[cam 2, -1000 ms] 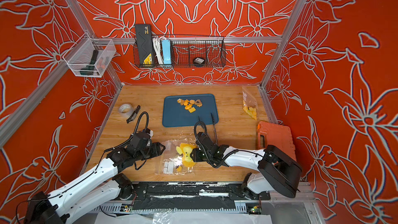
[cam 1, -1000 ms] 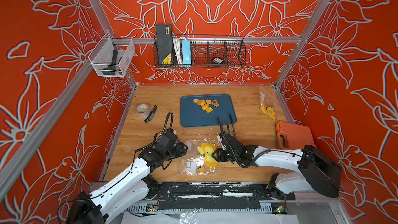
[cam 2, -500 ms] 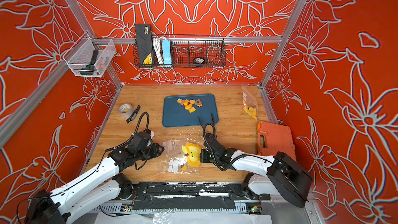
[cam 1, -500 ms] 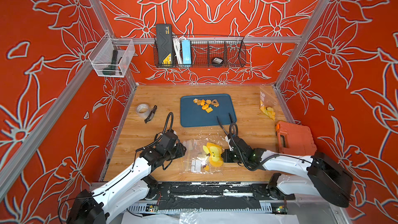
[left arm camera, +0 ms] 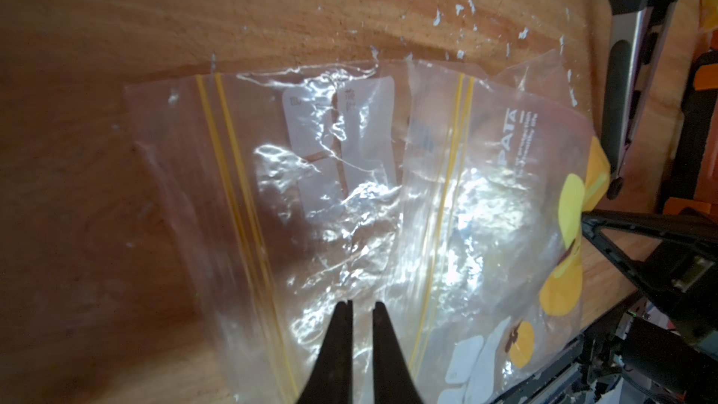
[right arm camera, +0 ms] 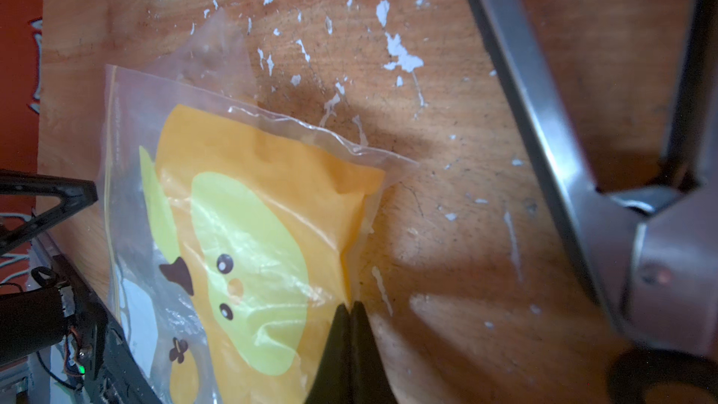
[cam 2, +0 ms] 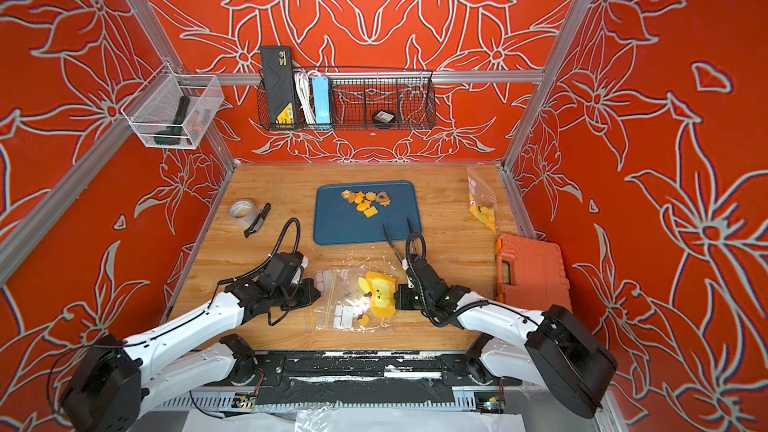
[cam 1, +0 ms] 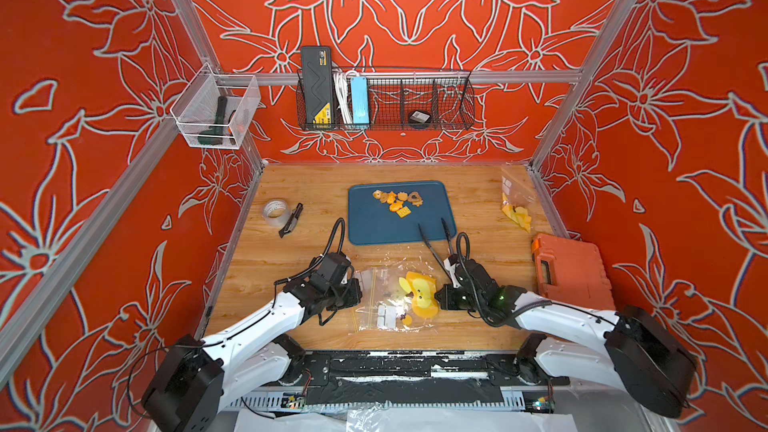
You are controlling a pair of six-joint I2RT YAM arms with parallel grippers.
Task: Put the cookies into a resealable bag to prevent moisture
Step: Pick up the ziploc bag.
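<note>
Several small orange, yellow and brown cookies (cam 1: 397, 201) (cam 2: 365, 201) lie in a heap on the blue tray (cam 1: 374, 230) (cam 2: 340, 230). Nearer the front, a clear resealable bag (cam 1: 386, 297) (cam 2: 345, 297) (left arm camera: 349, 188) with a yellow cartoon print (right arm camera: 252, 246) lies flat on the wooden table. My left gripper (cam 1: 358, 286) (cam 2: 318, 290) (left arm camera: 362, 305) is at its left end, the fingers nearly together with clear film between them. My right gripper (cam 1: 436, 297) (cam 2: 397, 297) (right arm camera: 351, 305) is shut on the bag's right edge, at a fold by the print.
Metal tongs (cam 1: 432, 243) (right arm camera: 544, 130) lie beside my right arm, tips on the tray. An orange case (cam 1: 571, 272) stands at the right, another printed bag (cam 1: 515, 205) leans at the back right. A tape roll (cam 1: 274, 209) and a black tool (cam 1: 291, 220) lie at the left.
My right gripper has shut on the bag's edge and drawn it to the right. My left gripper's fingers have closed in on the bag's left end.
</note>
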